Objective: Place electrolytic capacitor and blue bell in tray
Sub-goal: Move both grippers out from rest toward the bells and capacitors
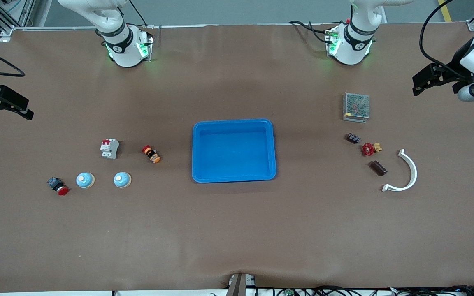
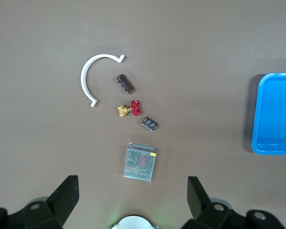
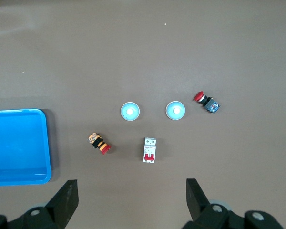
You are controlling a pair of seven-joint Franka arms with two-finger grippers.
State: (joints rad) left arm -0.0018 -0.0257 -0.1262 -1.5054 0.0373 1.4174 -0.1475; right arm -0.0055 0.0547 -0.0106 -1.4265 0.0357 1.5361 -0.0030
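Note:
The bright-blue tray (image 1: 233,150) lies empty at the table's middle; it also shows in the left wrist view (image 2: 276,114) and the right wrist view (image 3: 16,145). Two blue bells (image 1: 84,180) (image 1: 122,179) sit toward the right arm's end, also in the right wrist view (image 3: 129,111) (image 3: 175,110). A dark brown cylindrical capacitor (image 1: 378,168) lies toward the left arm's end, also in the left wrist view (image 2: 125,83). My left gripper (image 1: 420,82) (image 2: 133,200) is open and empty, high over its end of the table. My right gripper (image 1: 19,107) (image 3: 132,200) is open and empty, high over its end.
Beside the bells are a white circuit breaker (image 1: 109,148), a red-and-yellow button (image 1: 151,154) and a red push button (image 1: 58,186). Near the capacitor are a metal mesh box (image 1: 356,107), a small black block (image 1: 353,138), a red valve (image 1: 369,149) and a white curved piece (image 1: 405,172).

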